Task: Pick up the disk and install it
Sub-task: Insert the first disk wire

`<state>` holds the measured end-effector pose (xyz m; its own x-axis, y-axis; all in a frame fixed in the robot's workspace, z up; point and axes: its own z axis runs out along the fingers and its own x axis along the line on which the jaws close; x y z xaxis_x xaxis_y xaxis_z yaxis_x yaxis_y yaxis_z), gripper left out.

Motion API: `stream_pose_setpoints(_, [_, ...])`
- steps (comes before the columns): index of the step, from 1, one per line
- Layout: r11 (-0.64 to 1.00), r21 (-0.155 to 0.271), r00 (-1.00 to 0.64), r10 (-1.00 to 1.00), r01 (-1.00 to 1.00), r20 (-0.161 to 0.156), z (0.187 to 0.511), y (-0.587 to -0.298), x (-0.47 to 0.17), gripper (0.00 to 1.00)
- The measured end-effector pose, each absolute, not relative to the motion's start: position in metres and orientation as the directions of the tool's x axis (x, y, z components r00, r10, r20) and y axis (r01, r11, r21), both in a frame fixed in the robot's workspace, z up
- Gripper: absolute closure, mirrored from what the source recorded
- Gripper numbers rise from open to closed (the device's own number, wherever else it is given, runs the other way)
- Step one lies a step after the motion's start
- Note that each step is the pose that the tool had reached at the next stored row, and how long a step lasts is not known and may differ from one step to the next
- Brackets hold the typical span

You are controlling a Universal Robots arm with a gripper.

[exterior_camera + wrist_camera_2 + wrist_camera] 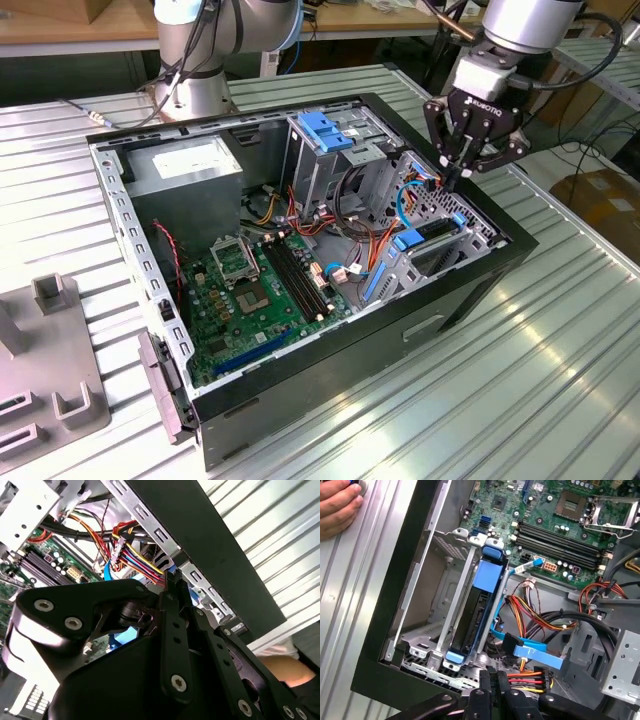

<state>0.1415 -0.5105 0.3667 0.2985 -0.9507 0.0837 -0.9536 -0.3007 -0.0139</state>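
Exterior view: the gripper (455, 178) hangs over the open computer case (480, 280), at the corner on the exterior view's right, with its jaws drawn together and gripping a cable connector. The disk (477, 612), edged by its blue carrier frame, stands seated in the drive cage (440, 630) just below the jaws. A person's hand (337, 505) rests on the ribbed metal surface (520, 400) beside the case.
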Motion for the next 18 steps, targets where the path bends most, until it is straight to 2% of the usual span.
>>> stream_pose_setpoints(18, [-0.053, -0.014, 0.052, -0.995, -0.998, 0.084, 0.3654, -0.5105, 0.1416, 0.83])
